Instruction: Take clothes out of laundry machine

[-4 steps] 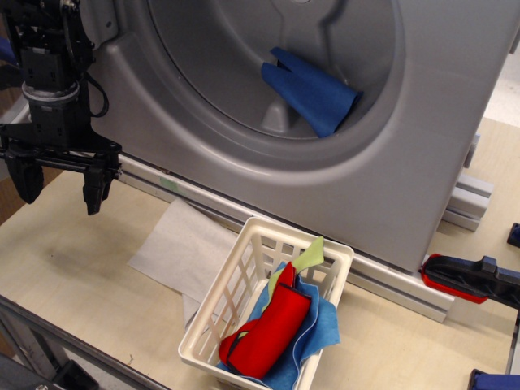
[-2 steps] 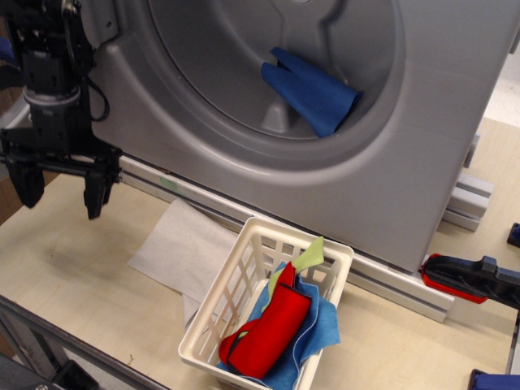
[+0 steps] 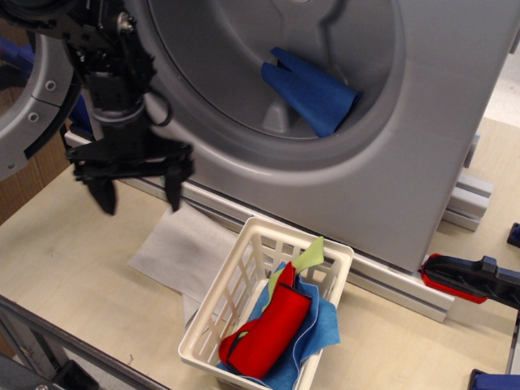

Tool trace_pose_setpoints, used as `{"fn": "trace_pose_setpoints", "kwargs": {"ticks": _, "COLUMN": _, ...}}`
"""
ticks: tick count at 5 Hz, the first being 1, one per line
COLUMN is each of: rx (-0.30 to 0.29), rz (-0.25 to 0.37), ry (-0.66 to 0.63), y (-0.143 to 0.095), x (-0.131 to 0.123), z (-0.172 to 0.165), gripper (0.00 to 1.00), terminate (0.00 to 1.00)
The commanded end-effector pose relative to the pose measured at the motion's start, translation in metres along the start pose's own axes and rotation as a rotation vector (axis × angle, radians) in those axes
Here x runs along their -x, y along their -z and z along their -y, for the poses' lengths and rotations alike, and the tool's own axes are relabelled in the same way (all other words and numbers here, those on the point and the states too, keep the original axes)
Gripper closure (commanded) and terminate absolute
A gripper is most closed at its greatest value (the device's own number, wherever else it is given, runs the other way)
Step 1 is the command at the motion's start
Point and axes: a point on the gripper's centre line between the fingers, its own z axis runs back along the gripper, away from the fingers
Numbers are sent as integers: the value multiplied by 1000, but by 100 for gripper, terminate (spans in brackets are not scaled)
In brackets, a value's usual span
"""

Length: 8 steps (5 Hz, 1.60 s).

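The royal blue cloth lies crumpled inside the ribbed drum of the grey laundry machine, at the lower right of its round opening. My gripper hangs open and empty in front of the machine's lower left rim, fingers pointing down, well left of and below the cloth. The ring-framed door stands open at the far left, behind my arm.
A white slatted basket stands on the table below the opening, holding a red cloth with a strap, a paler blue cloth and a green piece. A white sheet lies left of it. A red-handled clamp sits at right.
My gripper has moved right, from beside the table's left edge to in front of the machine's lower left rim. The door ring now shows at far left. The cloth has not moved.
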Motion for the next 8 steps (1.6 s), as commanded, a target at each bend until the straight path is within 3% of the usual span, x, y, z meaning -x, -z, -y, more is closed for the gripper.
{"fn": "trace_pose_setpoints", "kwargs": {"ticks": 1, "rx": 216, "rz": 162, "ry": -26, "y": -49, "x": -26, "z": 53, "gripper": 0, "terminate": 0}}
{"fn": "trace_pose_setpoints", "kwargs": {"ticks": 2, "rx": 320, "rz": 197, "ry": -47, "y": -61, "x": -30, "z": 70, "gripper": 0, "terminate": 0}}
{"fn": "trace_pose_setpoints", "kwargs": {"ticks": 3, "rx": 376, "rz": 231, "ry": -29, "y": -67, "x": -32, "z": 96, "gripper": 0, "terminate": 0}}
{"fn": "trace_pose_setpoints", "kwargs": {"ticks": 5, "rx": 524, "rz": 200, "ry": -122, "y": -78, "x": -41, "z": 117, "gripper": 0, "terminate": 0}}
{"fn": "trace_pose_setpoints", "kwargs": {"ticks": 6, "rx": 518, "rz": 198, "ry": -129, "y": -73, "x": -49, "z": 129, "gripper": 0, "terminate": 0}}
{"fn": "trace_pose_setpoints", "kwargs": {"ticks": 8, "rx": 548, "rz": 134, "ry": -125, "y": -62, "x": -57, "z": 147, "gripper": 0, "terminate": 0}}
